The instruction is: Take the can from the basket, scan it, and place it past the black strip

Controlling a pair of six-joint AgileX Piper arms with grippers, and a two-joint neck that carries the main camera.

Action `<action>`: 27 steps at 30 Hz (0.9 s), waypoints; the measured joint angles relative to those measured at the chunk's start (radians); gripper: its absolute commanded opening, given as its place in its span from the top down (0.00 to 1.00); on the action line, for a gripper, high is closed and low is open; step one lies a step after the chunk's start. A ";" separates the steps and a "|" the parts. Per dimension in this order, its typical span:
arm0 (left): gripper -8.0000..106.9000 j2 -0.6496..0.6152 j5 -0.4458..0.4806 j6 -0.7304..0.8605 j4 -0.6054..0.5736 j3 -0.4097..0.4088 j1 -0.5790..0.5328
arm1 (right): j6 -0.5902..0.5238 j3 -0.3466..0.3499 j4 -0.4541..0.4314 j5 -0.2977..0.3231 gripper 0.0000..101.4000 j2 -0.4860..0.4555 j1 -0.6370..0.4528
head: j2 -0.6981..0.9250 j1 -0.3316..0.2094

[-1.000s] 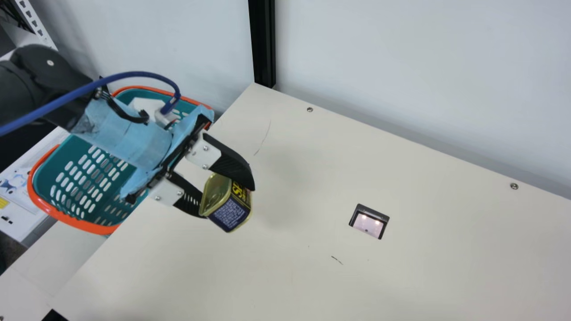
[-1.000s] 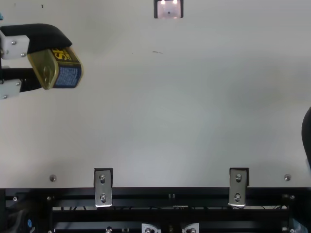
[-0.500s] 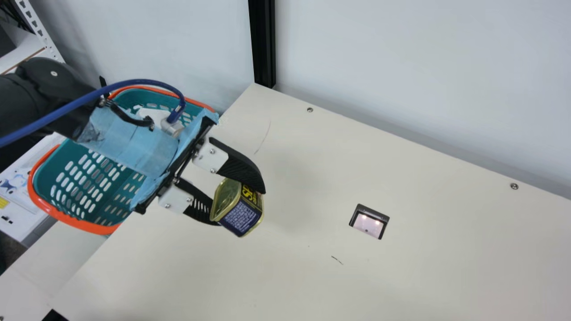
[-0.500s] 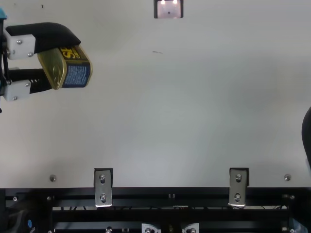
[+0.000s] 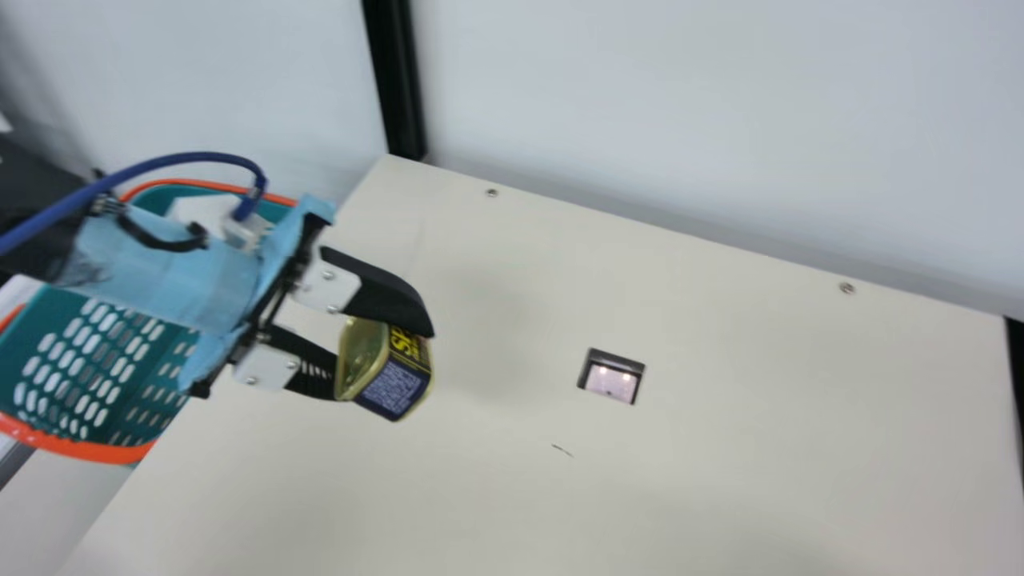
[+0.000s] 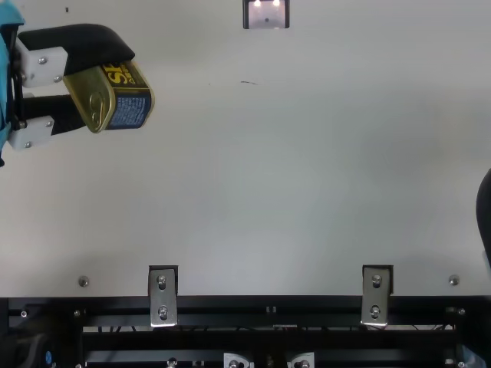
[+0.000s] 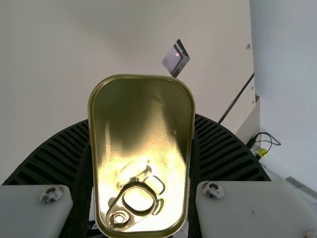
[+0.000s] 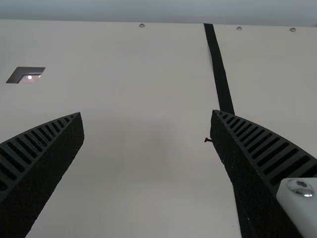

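Note:
In the main view my left gripper [image 5: 386, 364] is shut on the can [image 5: 394, 384], holding it tilted above the table between the basket [image 5: 72, 448] and the scanner window [image 5: 612, 378]. The can [image 6: 129, 107] hangs at the upper left of the top view. Its gold lid with a pull ring faces the left wrist camera, the can [image 7: 141, 114] wedged between the fingers of the left gripper [image 7: 142, 124]. A dark part of my right gripper [image 6: 485, 211] shows at the top view's right edge. The right gripper [image 8: 147, 114] stands open with nothing between its fingers, the black strip [image 8: 219, 69] behind one finger.
Behind the table [image 5: 720, 448] rises a pale wall [image 5: 680, 104] with a black post [image 5: 394, 80] at the corner. Metal brackets [image 6: 163, 295] sit along the near edge in the top view. The scanner window [image 8: 27, 77] is set into the tabletop.
The left arm has carried the can away from the basket, rightward in the top view and lately a little toward the far side. The neck camera has turned right.

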 measured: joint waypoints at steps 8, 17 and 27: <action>0.84 -0.036 -0.097 -0.064 0.152 -0.084 -0.160 | 0.000 0.000 0.000 0.000 0.00 0.000 0.000 | -0.169 0.020; 0.84 -0.016 -0.129 -0.172 0.413 -0.180 -0.391 | 0.000 0.000 0.000 0.000 0.00 0.000 0.000 | -0.297 0.087; 0.84 0.058 -0.044 -0.191 0.655 -0.297 -0.635 | 0.000 0.000 0.000 0.000 0.00 0.000 0.000 | -0.297 0.087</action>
